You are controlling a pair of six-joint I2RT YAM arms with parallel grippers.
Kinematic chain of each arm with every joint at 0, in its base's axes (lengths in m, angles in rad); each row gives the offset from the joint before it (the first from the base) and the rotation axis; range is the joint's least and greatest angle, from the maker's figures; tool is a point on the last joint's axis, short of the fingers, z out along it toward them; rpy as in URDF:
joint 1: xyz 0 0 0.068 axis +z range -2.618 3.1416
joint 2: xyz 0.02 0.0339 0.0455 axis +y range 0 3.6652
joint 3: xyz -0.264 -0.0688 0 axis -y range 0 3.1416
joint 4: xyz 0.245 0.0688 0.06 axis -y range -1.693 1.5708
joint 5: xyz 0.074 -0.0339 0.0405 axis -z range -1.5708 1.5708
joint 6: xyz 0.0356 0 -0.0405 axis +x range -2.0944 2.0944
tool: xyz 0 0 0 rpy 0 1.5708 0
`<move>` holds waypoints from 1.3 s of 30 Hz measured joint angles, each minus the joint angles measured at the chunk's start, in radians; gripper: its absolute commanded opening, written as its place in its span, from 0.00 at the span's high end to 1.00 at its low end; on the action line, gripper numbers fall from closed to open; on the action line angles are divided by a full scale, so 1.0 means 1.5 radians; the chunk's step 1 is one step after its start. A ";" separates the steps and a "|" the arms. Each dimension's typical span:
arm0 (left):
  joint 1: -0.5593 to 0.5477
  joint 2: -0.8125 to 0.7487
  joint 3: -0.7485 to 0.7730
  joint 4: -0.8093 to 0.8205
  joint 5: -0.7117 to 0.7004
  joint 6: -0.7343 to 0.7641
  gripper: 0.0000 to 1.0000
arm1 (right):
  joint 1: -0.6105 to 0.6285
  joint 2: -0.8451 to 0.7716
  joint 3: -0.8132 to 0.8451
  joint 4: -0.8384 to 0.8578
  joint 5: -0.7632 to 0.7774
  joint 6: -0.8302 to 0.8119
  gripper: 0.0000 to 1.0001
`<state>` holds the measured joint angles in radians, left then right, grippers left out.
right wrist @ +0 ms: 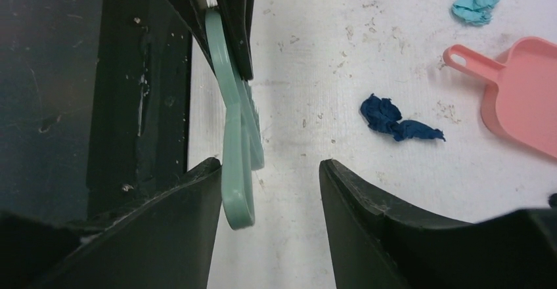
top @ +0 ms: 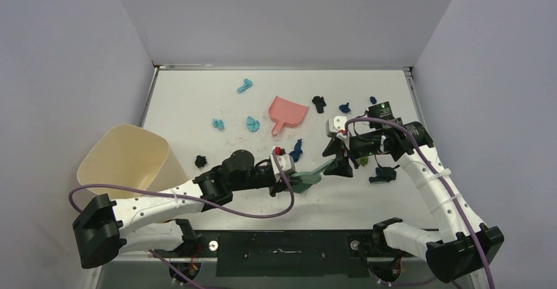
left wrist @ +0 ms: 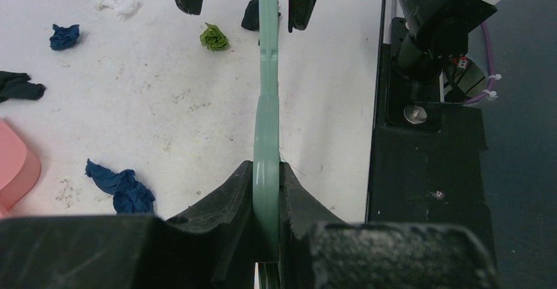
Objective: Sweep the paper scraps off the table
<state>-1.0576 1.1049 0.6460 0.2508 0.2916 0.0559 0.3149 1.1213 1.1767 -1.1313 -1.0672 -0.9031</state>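
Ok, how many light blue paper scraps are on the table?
3 light blue scraps: one near the far edge, two left of the pink dustpan. Others may be hidden.

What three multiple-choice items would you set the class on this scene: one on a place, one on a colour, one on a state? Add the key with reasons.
1. Where does the beige bin stand?
A. by the table's far right corner
B. by its near left corner
C. at its middle

2. What colour is the dustpan?
A. yellow
B. black
C. pink

3. How is the left gripper?
A. shut on the teal brush
B. open, holding nothing
C. shut on the bin's rim

Key:
1 B: the top view shows the bin at the lower left.
2 C: the pan shows pink in every view.
3 A: the left wrist view shows its fingers clamped on the brush's head.
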 measured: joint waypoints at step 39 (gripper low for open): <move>0.035 0.004 0.000 0.028 0.024 -0.050 1.00 | 0.017 0.014 0.000 0.051 -0.073 0.093 0.66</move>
<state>-1.0058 1.1110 0.6460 0.2928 0.3271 -0.0189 0.3401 1.1423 1.1767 -1.0542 -1.1763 -0.7639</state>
